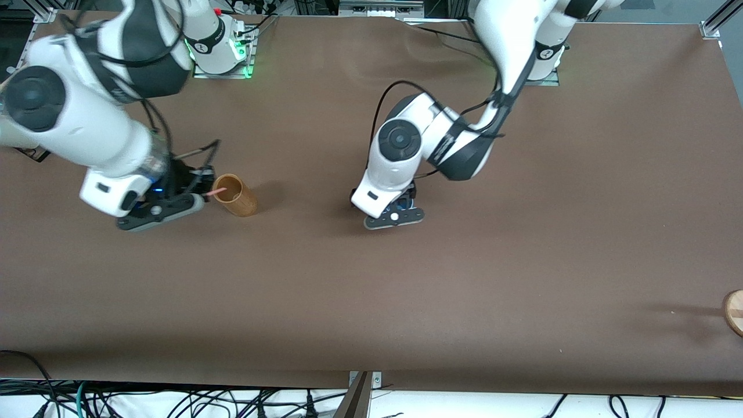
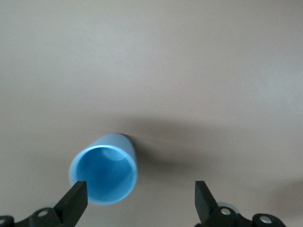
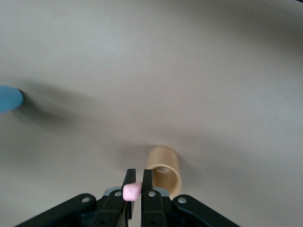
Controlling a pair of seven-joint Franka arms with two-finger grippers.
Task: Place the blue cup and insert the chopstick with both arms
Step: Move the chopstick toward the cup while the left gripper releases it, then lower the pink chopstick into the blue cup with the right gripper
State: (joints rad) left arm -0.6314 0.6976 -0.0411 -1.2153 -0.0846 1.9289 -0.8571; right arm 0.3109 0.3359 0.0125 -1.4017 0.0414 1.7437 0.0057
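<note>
Left gripper (image 2: 139, 198), fingers spread, is above blue cup (image 2: 104, 174); right gripper (image 3: 137, 189) pinches chopstick (image 3: 131, 191) toward bamboo holder (image 1: 235, 195), nine o'clock.

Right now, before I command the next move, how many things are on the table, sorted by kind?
Cups/holders: 2, the blue cup standing under the open left gripper and the tan holder beside the right gripper.
Chopsticks: 1, the pink chopstick, pinched in the right gripper.
Wooden objects at the table edge: 1, the round wooden piece, cut off by the frame.
Total: 4.
</note>
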